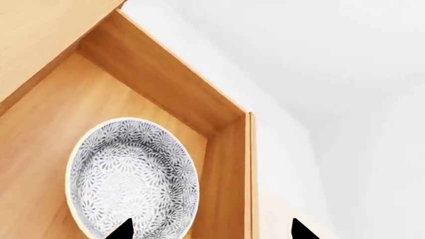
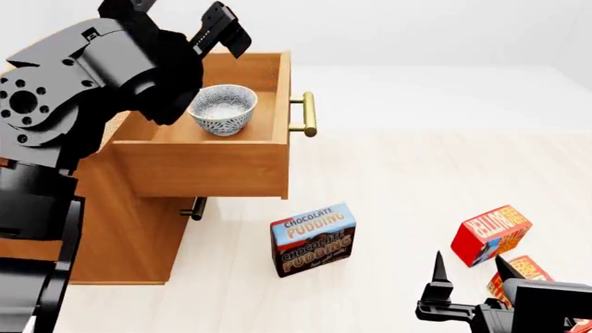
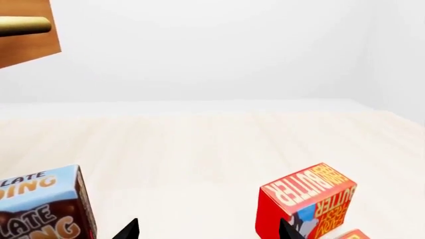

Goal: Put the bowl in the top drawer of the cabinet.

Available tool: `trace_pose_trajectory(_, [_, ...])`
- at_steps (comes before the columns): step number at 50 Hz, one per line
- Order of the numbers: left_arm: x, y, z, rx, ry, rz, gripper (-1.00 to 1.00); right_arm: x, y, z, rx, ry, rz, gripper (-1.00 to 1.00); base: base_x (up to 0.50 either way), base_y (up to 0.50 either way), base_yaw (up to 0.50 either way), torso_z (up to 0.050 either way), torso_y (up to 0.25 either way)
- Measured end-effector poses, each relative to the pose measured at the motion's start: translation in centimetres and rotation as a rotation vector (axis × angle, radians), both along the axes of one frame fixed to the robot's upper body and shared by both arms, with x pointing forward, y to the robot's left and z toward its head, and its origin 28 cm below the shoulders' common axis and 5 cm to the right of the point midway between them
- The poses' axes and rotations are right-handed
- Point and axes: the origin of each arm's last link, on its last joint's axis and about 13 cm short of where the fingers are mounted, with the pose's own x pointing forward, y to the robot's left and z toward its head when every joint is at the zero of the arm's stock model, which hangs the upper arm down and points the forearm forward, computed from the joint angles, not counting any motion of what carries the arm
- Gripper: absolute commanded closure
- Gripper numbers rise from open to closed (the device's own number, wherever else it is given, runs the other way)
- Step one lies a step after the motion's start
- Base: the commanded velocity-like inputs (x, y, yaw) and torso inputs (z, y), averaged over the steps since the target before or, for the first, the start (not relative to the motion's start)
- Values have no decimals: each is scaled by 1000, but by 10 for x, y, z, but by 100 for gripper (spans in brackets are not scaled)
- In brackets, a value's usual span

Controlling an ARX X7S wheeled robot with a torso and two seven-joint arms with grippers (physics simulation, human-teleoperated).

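The white bowl (image 2: pixel 223 109) with a grey-blue floral pattern sits upright inside the pulled-out top drawer (image 2: pixel 208 166) of the light-brown cabinet (image 2: pixel 129 229). The left wrist view looks down on the bowl (image 1: pixel 133 177) resting on the drawer floor, near a corner of the drawer wall (image 1: pixel 166 79). My left gripper (image 2: pixel 180 21) hovers open above the drawer, apart from the bowl, and holds nothing; in its own view the left gripper (image 1: pixel 212 230) spans the bowl's edge and the drawer side. My right gripper (image 2: pixel 469 267) is open and empty low over the floor at the right, also seen as the right gripper (image 3: pixel 207 230).
The drawer's brass bar handle (image 2: pixel 307 114) sticks out toward the open floor. A smaller brass handle (image 2: pixel 194 208) marks the lower drawer. A chocolate pudding box (image 2: pixel 312 239) stands on the floor, and a red box (image 2: pixel 490 234) with another red box (image 2: pixel 520 272) beside it stands near my right gripper.
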Motion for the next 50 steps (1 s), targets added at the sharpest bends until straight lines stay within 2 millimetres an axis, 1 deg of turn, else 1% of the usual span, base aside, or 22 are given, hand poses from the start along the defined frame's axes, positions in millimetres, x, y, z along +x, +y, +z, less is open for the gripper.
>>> trace_pose_trajectory(7, [-9, 0, 3, 17, -61, -44, -100, 0, 0, 0, 0, 1, -1, -100, 0, 0, 0, 0, 0])
trace_pose_trajectory(14, [-24, 0, 6, 42, -147, -111, -100, 1, 1, 1, 3, -1, 5, -100, 0, 0, 0, 0, 0])
trace_pose_trajectory(20, [-44, 1, 3, 89, -264, -194, -100, 1, 0, 5, 6, -10, 5, -100, 0, 0, 0, 0, 0])
trace_pose_trajectory(25, [-64, 5, -4, 129, -374, -264, -100, 0, 1, 12, 11, -33, 2, -100, 0, 0, 0, 0, 0])
trace_pose_trajectory(28, [-78, 7, -13, 147, -441, -303, -100, 1, 3, 18, 11, -54, 4, -100, 0, 0, 0, 0, 0])
trace_pose_trajectory(32, [-93, 12, -31, 164, -519, -333, -100, 0, 7, 28, 7, -94, 9, -100, 0, 0, 0, 0, 0])
trace_pose_trajectory(39, [-122, 23, -63, 194, -662, -318, -100, -7, 15, 49, -13, -182, 6, -100, 0, 0, 0, 0, 0])
trace_pose_trajectory(43, [-140, 30, -80, 238, -759, -256, -100, -13, 19, 60, -47, -233, -9, -100, 0, 0, 0, 0, 0])
trace_pose_trajectory(50, [-169, 37, -107, 364, -934, -77, -100, -22, 26, 77, -114, -324, -42, -100, 0, 0, 0, 0, 0])
